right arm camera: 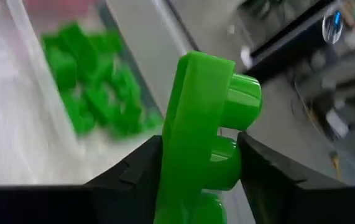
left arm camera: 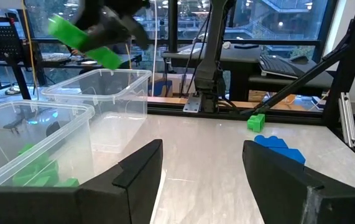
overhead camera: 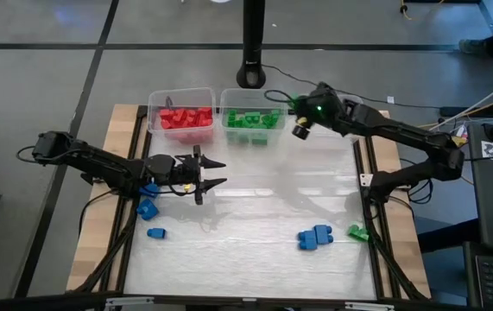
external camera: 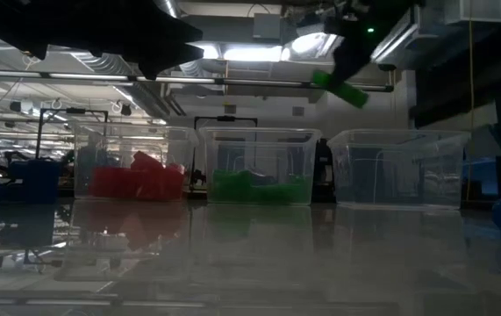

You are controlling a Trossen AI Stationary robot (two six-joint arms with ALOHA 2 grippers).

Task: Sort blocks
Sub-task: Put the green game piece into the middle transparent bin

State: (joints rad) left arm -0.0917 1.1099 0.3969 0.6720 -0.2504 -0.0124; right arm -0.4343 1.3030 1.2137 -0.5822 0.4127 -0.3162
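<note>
My right gripper [overhead camera: 296,111] is high over the table's far edge, by the gap between the green bin [overhead camera: 250,121] and an empty clear bin [external camera: 399,167]. It is shut on a green block [external camera: 339,88]. My left gripper [overhead camera: 211,174] stands open and level at the table's left, nothing between its fingers. Red blocks [overhead camera: 186,117] fill the left bin, and green blocks [overhead camera: 251,120] lie in the middle one. Loose blue blocks [overhead camera: 315,237] and one green block [overhead camera: 357,231] lie flat on the table near the right. My right gripper pinches the green block between its two fingers, one on the smooth face [right arm camera: 171,155] and one on the studded face [right arm camera: 230,165]. The fingers slant downward from the table's right. The block is tilted, clear of the table and above the bins' rims.
Three more blue blocks [overhead camera: 148,208] [overhead camera: 156,232] lie at the near left beside the left arm. A black post [overhead camera: 253,52] stands behind the bins. The table's middle [overhead camera: 263,199] is bare.
</note>
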